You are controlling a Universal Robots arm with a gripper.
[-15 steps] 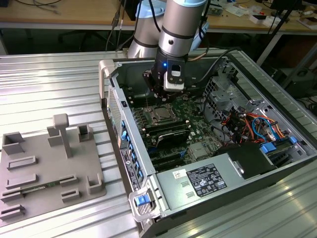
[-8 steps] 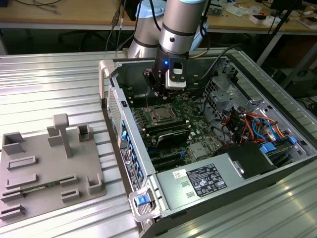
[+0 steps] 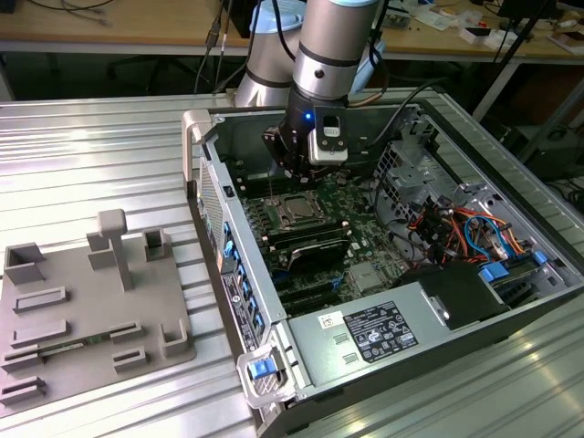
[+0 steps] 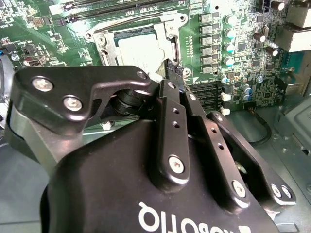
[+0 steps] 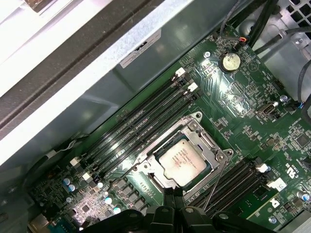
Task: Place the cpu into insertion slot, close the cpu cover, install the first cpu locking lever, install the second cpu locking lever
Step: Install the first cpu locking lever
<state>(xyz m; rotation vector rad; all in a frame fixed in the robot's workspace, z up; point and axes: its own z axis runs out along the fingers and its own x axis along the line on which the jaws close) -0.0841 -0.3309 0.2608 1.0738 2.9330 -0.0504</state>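
Note:
The cpu lies flat in the insertion slot on the green motherboard, silver top up. The cpu cover, a silver frame, lies down around the chip. A thin wire locking lever stands slanted beside the slot. My gripper hovers just off the slot's edge, shut with nothing seen between its fingertips. In the second wrist view my gripper points at the slot's rim, next to the cpu. In the exterior view my gripper hangs above the cpu inside the open computer case.
Long black memory slots run on both sides of the socket. A grey power supply box with a white label sits at the case's near end, cables at the exterior view's right. A grey fixture plate lies outside the case.

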